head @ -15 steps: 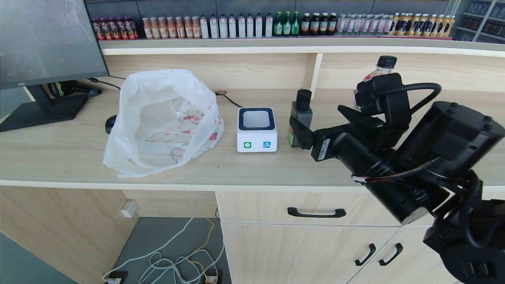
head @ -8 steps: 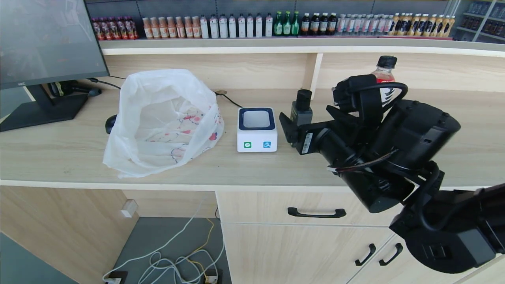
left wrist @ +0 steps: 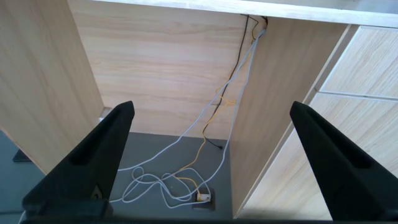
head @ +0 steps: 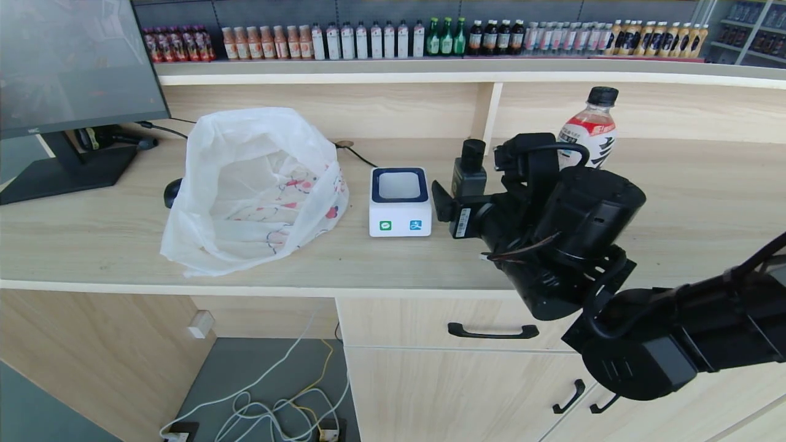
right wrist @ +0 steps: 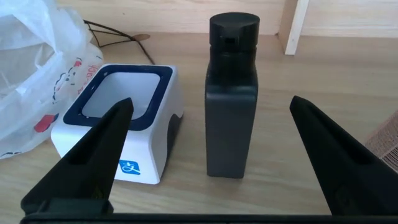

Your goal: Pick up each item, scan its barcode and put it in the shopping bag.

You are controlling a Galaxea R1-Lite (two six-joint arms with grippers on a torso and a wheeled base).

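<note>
Scanner (head: 400, 201), white box w/ dark-rimmed top window, sits mid-counter (head: 368, 264); grey bottle (head: 468, 175) w/ black cap stands upright just beside scanner, on its R side; R gripper (right wrist: 211, 106) is at that bottle's height, nearer the counter's front edge than scanner, spread wide & holding nothing; from R wrist cam the bottle shows in the gap between its fingers, no contact seen; drink bottle (head: 588, 130), red-white label, stands upright further R of scanner & further back, past the grey one; shopping bag (head: 252, 190), white plastic, mouth open, lies on scanner's L side, near but apart; monitor (head: 73, 61) further L of scanner, past the bag; L gripper (left wrist: 211, 115) sits lower than scanner's counter, wide apart, empty, facing cables (left wrist: 186, 180) on the floor.
</note>
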